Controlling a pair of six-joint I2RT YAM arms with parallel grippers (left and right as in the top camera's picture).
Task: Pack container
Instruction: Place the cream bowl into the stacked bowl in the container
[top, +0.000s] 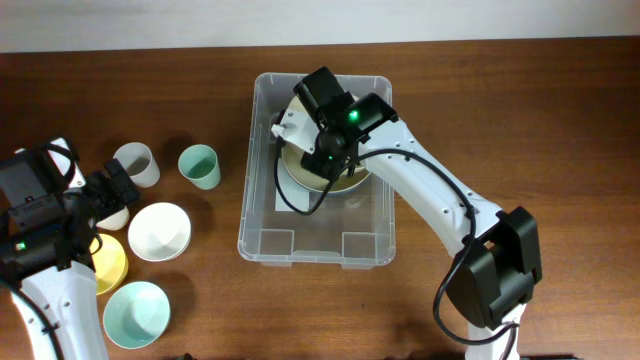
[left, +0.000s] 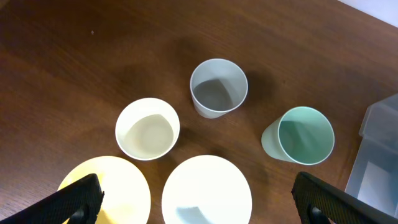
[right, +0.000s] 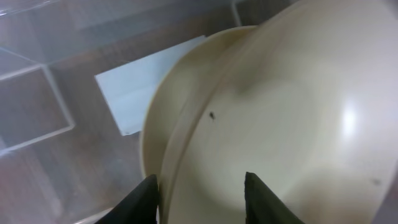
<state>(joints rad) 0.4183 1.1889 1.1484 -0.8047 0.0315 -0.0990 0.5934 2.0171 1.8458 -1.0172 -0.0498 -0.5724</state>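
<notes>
Now the right gripper (right: 200, 186), jaws parted astride the rim of the cream bowl (right: 298, 124) inside the container (top: 318, 240) at mid-table (top: 520, 90), should rise straight up without nudging it; left gripper (left: 196, 183) hangs spread wide.

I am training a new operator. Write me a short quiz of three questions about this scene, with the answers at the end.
1. What colour is the cup nearest the container? A green, B red, C black.
2. True or false: the container is empty.
3. Which end effector is down in the container, its fingers on either side of a cream bowl's rim?

Key: 1 A. 2 False: cream bowls lie in it. 3 The right end effector.
</notes>
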